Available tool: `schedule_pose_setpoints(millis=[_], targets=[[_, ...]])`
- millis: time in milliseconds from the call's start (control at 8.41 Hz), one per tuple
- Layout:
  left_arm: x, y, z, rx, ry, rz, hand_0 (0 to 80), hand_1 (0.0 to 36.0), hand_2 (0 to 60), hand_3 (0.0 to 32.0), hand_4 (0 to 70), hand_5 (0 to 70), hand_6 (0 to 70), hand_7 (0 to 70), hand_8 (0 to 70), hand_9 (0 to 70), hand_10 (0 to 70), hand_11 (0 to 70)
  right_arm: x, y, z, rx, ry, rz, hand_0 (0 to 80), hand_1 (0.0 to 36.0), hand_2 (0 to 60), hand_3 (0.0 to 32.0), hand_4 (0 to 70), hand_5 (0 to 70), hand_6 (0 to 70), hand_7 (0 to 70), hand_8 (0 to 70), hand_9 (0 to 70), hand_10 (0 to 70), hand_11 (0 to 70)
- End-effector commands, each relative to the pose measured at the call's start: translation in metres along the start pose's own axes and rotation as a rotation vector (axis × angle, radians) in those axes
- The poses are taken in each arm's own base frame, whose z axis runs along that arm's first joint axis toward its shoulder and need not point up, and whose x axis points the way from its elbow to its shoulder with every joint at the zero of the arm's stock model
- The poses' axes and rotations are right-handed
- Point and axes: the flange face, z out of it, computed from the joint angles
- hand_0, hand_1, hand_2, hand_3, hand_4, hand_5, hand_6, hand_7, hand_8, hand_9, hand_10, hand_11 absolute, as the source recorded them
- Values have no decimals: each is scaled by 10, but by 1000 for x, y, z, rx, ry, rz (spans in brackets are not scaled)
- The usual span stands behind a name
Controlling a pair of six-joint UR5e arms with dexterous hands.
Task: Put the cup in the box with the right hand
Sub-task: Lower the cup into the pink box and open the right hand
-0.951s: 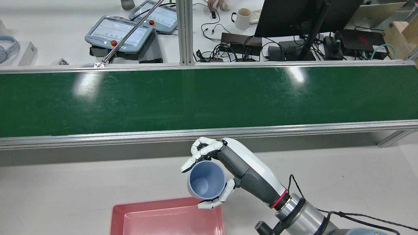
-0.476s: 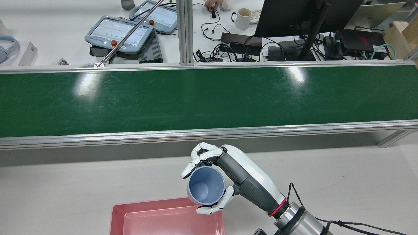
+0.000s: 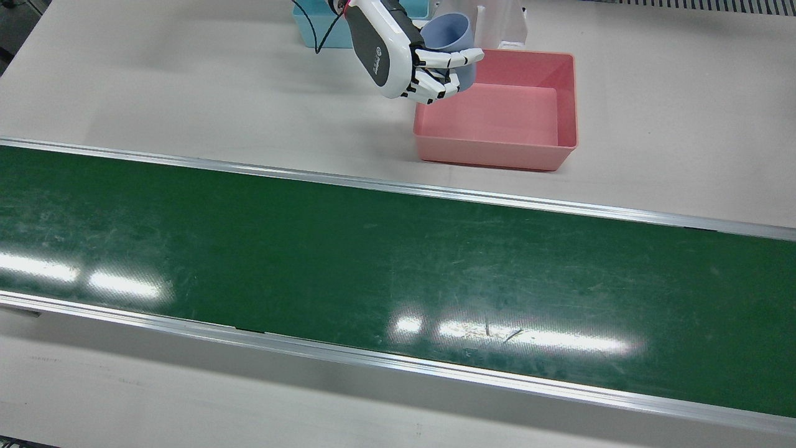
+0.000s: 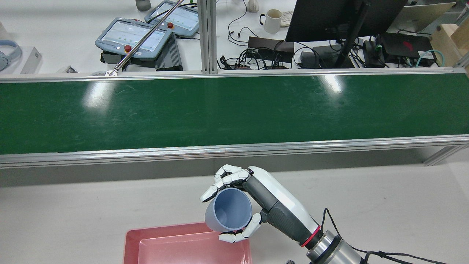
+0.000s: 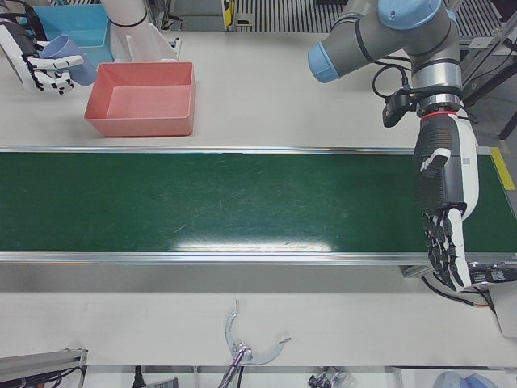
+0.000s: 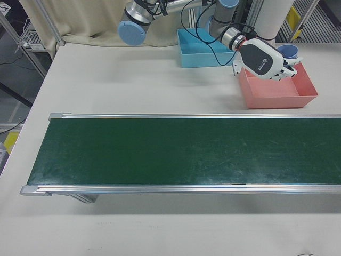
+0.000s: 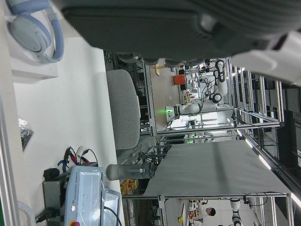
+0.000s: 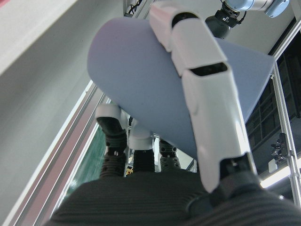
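At the bottom centre of the rear view, the white-and-grey right hand [image 4: 244, 200] is closed around a pale blue, handleless plastic cup [image 4: 229, 209], with curled fingers [image 4: 227, 178] on the far side of its wall and another finger [image 4: 240, 231] pressed against the near side. The cup is lifted clear of the pale grey worktop [image 4: 73, 212] and tilted, its open mouth turned up towards that camera. It hangs over the right-hand part of the far rim of the shallow, rectangular pink plastic box [image 4: 176, 246], which lies at the bottom edge of that frame. In the front view the same hand [image 3: 410, 59] and cup [image 3: 453, 38] sit at the top centre, above the left rim of the box [image 3: 497, 152]. A light blue plastic bin [image 6: 200, 50] stands on the worktop just behind the arm in the right-front view, upper centre. The long green conveyor belt [image 3: 398, 280] crosses the whole width of the front view below the box.

At the right of the left-front view, the left hand [image 5: 443, 210] hangs from its arm over the near end of the belt, fingers [image 5: 443, 255] straight, close together and pointing down, holding nothing.
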Motion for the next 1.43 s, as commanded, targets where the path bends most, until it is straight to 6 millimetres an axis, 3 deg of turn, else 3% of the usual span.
schedule_pose_setpoints(millis=[0, 119, 238, 357, 476, 594, 832, 951, 1070, 1189, 1308], targets=[[0, 0, 0, 0, 0, 0, 0, 0, 0, 0, 0, 0, 0, 0, 0, 0, 0, 0, 9, 0, -1, -2, 11, -3, 800, 360, 600, 0, 340, 204, 247, 700, 397, 515, 313, 481], [0, 1, 0, -2, -1, 0, 0, 0, 0, 0, 0, 0, 0, 0, 0, 0, 0, 0, 22, -2, -1, 1, 30, -13, 800, 360, 557, 0, 291, 203, 231, 700, 369, 483, 291, 454], [1, 0, 0, 0, 0, 0, 0, 0, 0, 0, 0, 0, 0, 0, 0, 0, 0, 0, 45, -3, 3, 7, 58, -31, 800, 360, 600, 0, 334, 202, 246, 700, 381, 499, 291, 454], [1, 0, 0, 0, 2, 0, 0, 0, 0, 0, 0, 0, 0, 0, 0, 0, 0, 0, 68, 5, 8, 3, 85, -35, 800, 360, 600, 0, 349, 201, 250, 700, 382, 501, 289, 451], [0, 0, 0, 0, 0, 0, 0, 0, 0, 0, 0, 0, 0, 0, 0, 0, 0, 0, 82, 7, 8, 5, 102, -40, 800, 360, 600, 0, 428, 195, 254, 700, 377, 494, 281, 439], [0, 0, 0, 0, -1, 0, 0, 0, 0, 0, 0, 0, 0, 0, 0, 0, 0, 0, 84, 7, 8, 5, 105, -42, 800, 360, 600, 0, 487, 191, 248, 700, 369, 481, 270, 423], [1, 0, 0, 0, 2, 0, 0, 0, 0, 0, 0, 0, 0, 0, 0, 0, 0, 0, 84, 5, 6, 1, 113, -39, 800, 360, 600, 0, 480, 190, 248, 700, 371, 480, 263, 415], [0, 1, 0, -2, -1, 0, 0, 0, 0, 0, 0, 0, 0, 0, 0, 0, 0, 0, 85, 0, 3, 6, 119, -48, 800, 360, 600, 0, 520, 189, 251, 700, 374, 487, 263, 413], [0, 0, 0, 0, -1, 0, 0, 0, 0, 0, 0, 0, 0, 0, 0, 0, 0, 0, 84, -3, 2, 10, 123, -53, 800, 360, 478, 0, 480, 189, 251, 700, 374, 489, 241, 384], [0, 0, 0, 0, -1, 0, 0, 0, 0, 0, 0, 0, 0, 0, 0, 0, 0, 0, 82, -4, 3, 11, 120, -51, 800, 360, 41, 0, 317, 190, 214, 700, 362, 472, 200, 327], [0, 0, 0, 0, 0, 0, 0, 0, 0, 0, 0, 0, 0, 0, 0, 0, 0, 0, 82, -5, 4, 12, 119, -52, 800, 293, 0, 4, 235, 148, 170, 700, 333, 440, 155, 251]])
